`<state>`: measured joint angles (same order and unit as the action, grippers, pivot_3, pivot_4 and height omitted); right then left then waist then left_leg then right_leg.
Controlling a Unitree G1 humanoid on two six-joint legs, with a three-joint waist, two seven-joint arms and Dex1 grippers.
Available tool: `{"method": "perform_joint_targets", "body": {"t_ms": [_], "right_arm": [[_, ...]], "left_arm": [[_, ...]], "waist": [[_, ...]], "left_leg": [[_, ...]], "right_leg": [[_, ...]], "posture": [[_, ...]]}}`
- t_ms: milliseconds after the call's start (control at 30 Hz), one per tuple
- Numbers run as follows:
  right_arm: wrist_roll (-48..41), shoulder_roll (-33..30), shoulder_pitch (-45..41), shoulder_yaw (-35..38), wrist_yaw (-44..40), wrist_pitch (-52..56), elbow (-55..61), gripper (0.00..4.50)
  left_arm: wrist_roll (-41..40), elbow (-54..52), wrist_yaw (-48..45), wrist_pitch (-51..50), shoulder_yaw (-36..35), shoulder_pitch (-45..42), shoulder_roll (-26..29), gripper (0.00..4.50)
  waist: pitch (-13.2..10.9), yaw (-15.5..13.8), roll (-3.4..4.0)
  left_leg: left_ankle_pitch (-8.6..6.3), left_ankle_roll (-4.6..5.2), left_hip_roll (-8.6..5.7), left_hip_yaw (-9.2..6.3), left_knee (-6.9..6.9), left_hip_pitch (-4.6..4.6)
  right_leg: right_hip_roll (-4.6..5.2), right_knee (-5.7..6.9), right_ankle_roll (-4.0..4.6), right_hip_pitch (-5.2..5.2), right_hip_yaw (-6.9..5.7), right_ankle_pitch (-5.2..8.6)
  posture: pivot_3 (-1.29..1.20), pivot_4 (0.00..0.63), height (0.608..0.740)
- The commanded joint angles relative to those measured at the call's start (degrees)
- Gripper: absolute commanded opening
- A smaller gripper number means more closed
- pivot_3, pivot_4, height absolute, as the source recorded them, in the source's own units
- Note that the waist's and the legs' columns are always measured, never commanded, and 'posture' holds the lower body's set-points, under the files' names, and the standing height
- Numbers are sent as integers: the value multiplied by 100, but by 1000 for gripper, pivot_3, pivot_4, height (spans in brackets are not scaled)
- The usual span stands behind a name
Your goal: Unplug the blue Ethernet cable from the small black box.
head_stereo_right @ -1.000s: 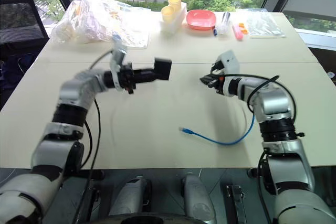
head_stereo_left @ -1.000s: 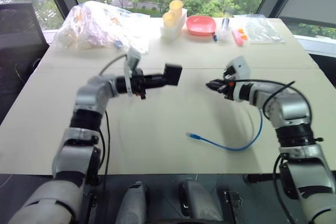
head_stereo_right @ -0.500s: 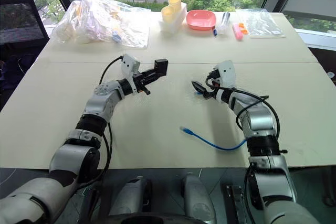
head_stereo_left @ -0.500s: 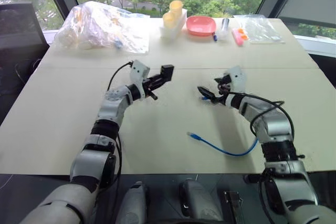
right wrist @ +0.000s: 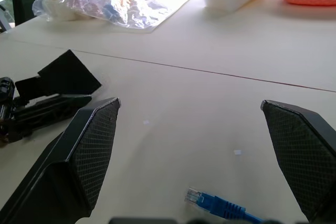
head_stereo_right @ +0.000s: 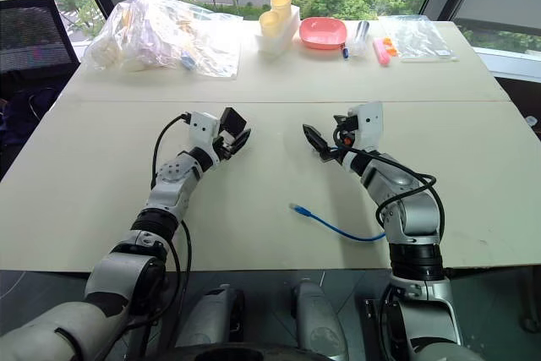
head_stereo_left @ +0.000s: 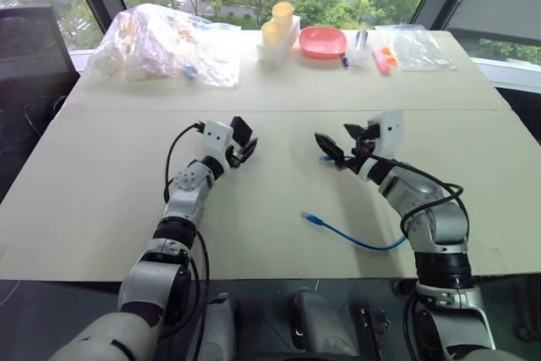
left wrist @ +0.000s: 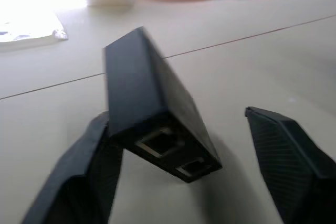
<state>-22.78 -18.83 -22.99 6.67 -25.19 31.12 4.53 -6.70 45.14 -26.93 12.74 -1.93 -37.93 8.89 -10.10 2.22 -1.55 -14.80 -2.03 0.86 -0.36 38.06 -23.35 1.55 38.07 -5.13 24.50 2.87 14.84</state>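
Left gripper (head_stereo_right: 237, 136) low over the beige matte table (head_stereo_right: 254, 209), its 2 black fingers spread wide. Small black box (left wrist: 152, 129) tilted between them, leaning on 1 finger (left wrist: 79, 182), clear of the other; matte plastic, flat and squarish, 2 rectangular ports in its near edge. Not pinched; whether resting on the tabletop or propped on the finger alone, hard to tell.

Right gripper (head_stereo_left: 342, 143) also low over the table, fingers wide apart, nothing held; ribbed, textured pads (right wrist: 89, 156) seen in the wrist view.

Blue Ethernet cable (head_stereo_left: 359, 238) unplugged, lying loose on the table in a shallow curve near the right forearm, well apart from the box. Thin, glossy, bright blue cord, 1 small plug end (right wrist: 202, 199) just below the right fingers, another plug at the free end toward table centre.

Far edge: crinkled clear plastic bag (head_stereo_right: 161, 31), white tray with 2 yellow cups (head_stereo_right: 279, 14), patterned coral-pink dish (head_stereo_right: 324, 31).
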Motion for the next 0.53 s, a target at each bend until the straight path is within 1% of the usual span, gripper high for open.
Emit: {"method": "perform_joint_targets", "body": {"t_ms": [33, 133, 233, 333, 400, 533], "right_arm": [[-96, -106, -1, 56, -112, 2, 296, 4500], [-92, -216, 166, 129, -189, -29, 397, 4500], [-166, -335, 406, 276, -223, 27, 608, 4500], [-257, -389, 577, 403, -200, 90, 777, 4500], [-306, -406, 677, 469, -190, 113, 870, 4500], [-401, -353, 769, 543, -126, 92, 957, 4500]], "left_arm": [[-32, -649, 145, -133, -100, 106, 98, 4430], [-208, -2003, 91, -800, -96, 631, 282, 4430], [-347, -3749, 77, -1717, -50, 1346, 586, 4430], [-481, -4927, 176, -2466, -96, 1857, 820, 4430], [-636, -5625, 265, -2969, -169, 2154, 923, 4430], [-1027, -6379, 315, -3717, -286, 2509, 968, 4430]], "waist": [[0, -2, 0], [0, 9, 0], [0, 19, 0], [0, 13, 1], [0, 10, 1], [0, 9, 1]], "left_leg": [[0, 0, 0, 0, 0, 0], [0, 0, 2, -1, -1, 0], [-2, 2, 11, -4, -6, 0], [-2, 2, 13, -5, -6, 1], [-2, 2, 12, -5, -4, 4], [0, 4, 11, -3, 0, 10]], "right_leg": [[0, 0, 0, 0, 0, 0], [0, 0, 0, 0, 1, 0], [3, -2, 0, 0, 2, 0], [6, -2, 0, 0, 4, 0], [7, -2, 0, -5, 4, 0], [4, -5, 1, -13, 5, 1]], "posture": [[0, 150, 735], [0, 150, 735], [0, 150, 735], [0, 150, 735], [0, 150, 735], [0, 150, 735]]}}
